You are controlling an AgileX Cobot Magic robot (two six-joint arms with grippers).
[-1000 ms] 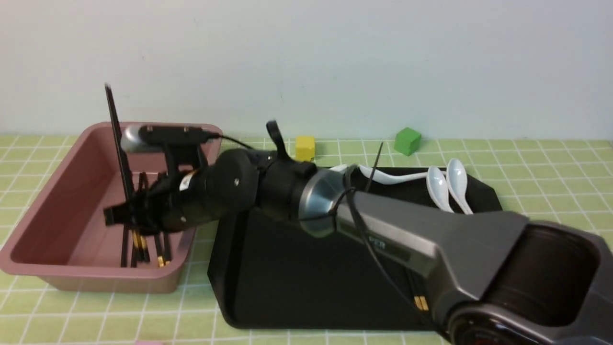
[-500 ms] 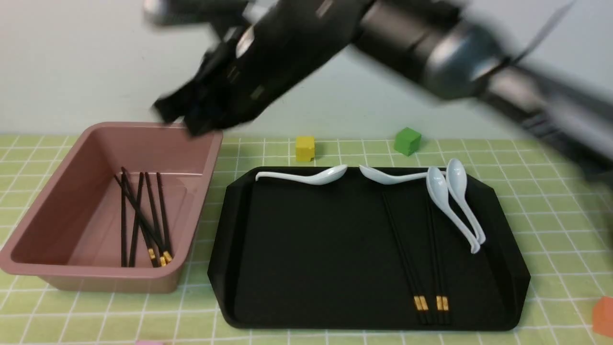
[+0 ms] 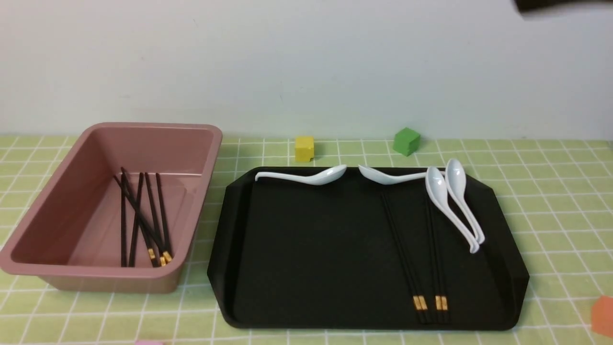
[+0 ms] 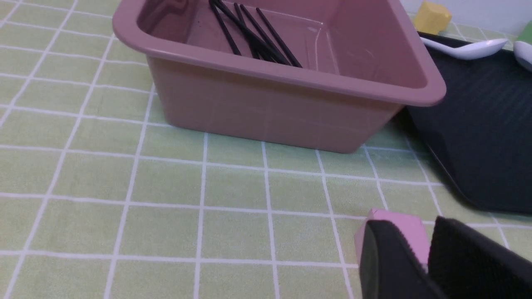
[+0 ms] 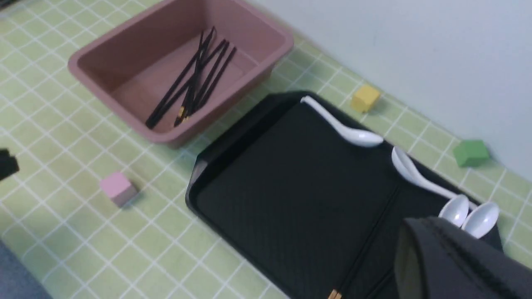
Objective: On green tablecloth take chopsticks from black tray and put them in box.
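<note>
On the green tablecloth [image 3: 550, 191], two pairs of black chopsticks [image 3: 416, 258] with gold bands lie side by side in the right part of the black tray [image 3: 311, 249]. Several more chopsticks [image 3: 143, 215] lie loose in the pink box [image 3: 158, 148] to the tray's left. My right gripper [image 5: 432, 228] is shut and empty, high above the tray's right side; the front view shows only a dark sliver of that arm [image 3: 550, 5]. My left gripper [image 4: 411, 232] is open and empty, low over the cloth in front of the box [image 4: 291, 104].
Several white spoons [image 3: 455, 201] lie along the tray's far edge and right side. A yellow cube [image 3: 304, 147] and a green cube [image 3: 406, 141] stand behind the tray. A pink cube [image 4: 399, 222] sits just beyond my left fingers. An orange cube [image 3: 604, 314] is at the front right.
My right arm was down in the box with a chopstick standing up in its gripper. It has let go and swung up and right, out of the front view. The chopsticks now lie in the box.
</note>
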